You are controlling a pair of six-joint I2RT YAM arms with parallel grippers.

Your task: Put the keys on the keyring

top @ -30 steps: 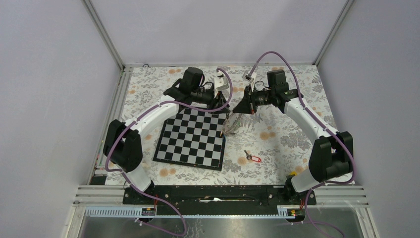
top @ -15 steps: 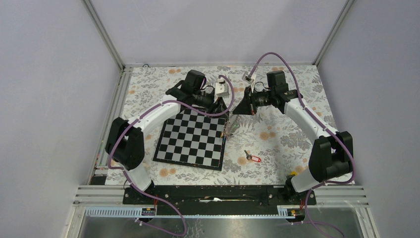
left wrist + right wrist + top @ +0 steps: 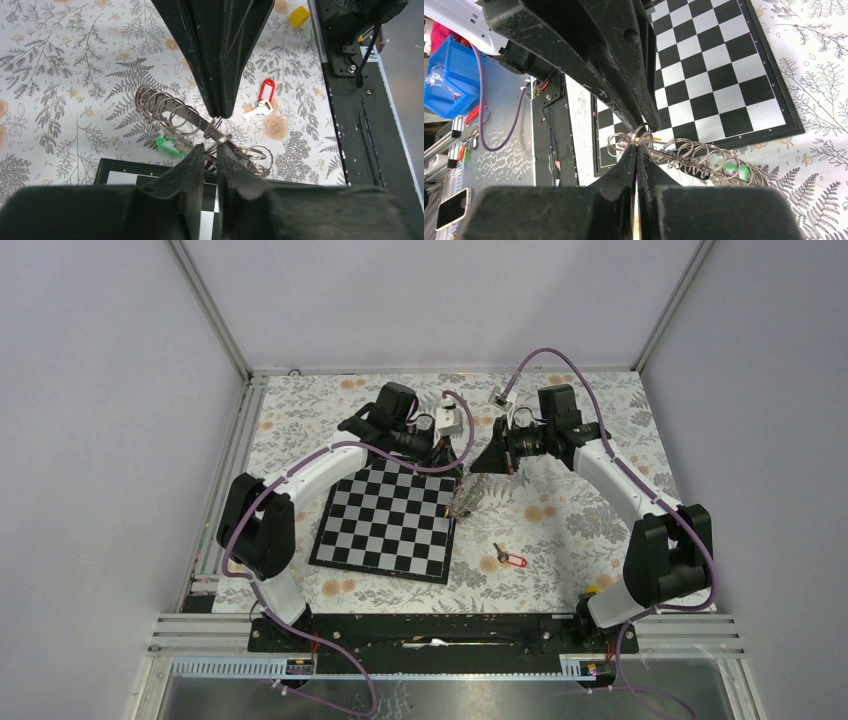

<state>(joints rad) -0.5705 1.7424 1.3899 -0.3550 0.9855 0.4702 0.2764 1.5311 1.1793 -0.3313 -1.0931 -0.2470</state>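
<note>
— While the left gripper [image 3: 210, 150] and right gripper [image 3: 636, 150] both pinch the keyring [image 3: 165, 105] by the board [image 3: 390, 520], right edge, what's left?
— The red key [image 3: 262, 99], loose nearer; a green tag [image 3: 167, 145] seems threaded.

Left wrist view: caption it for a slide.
Left gripper and right gripper pinch the coiled keyring; a red-tagged key lies loose on the cloth.
</note>
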